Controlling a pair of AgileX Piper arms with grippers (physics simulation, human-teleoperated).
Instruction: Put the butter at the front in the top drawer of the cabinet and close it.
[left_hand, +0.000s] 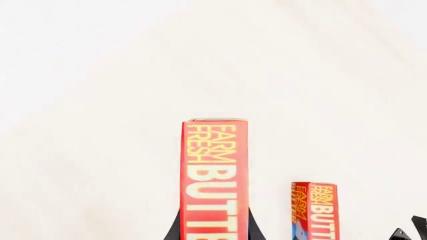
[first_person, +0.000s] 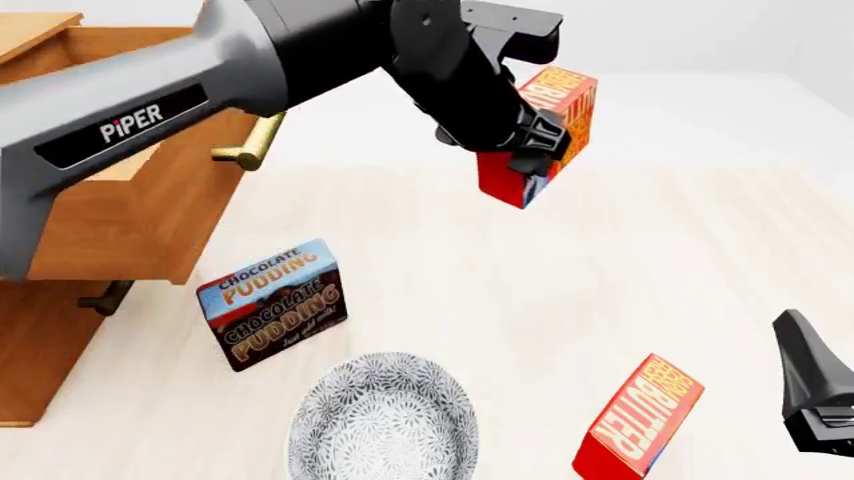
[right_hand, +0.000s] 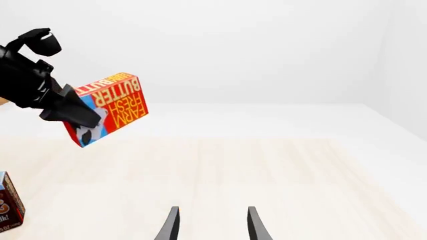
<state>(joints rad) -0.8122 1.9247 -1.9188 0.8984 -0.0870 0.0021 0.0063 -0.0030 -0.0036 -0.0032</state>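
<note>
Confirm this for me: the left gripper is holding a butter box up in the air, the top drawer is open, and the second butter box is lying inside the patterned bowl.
One detail is wrong. In the front view the second butter box stands on the table beside the patterned bowl, not inside it. The rest holds: the left gripper holds a butter box in the air, and the top drawer is open.

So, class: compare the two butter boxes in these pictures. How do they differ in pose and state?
The held butter is up in the air, clamped in the left gripper; the other butter rests on the table, untouched. The held butter is farther from the camera, the other butter near the front edge. Both are tilted, and both are red with the same Farm Fresh Butter lettering.
</note>
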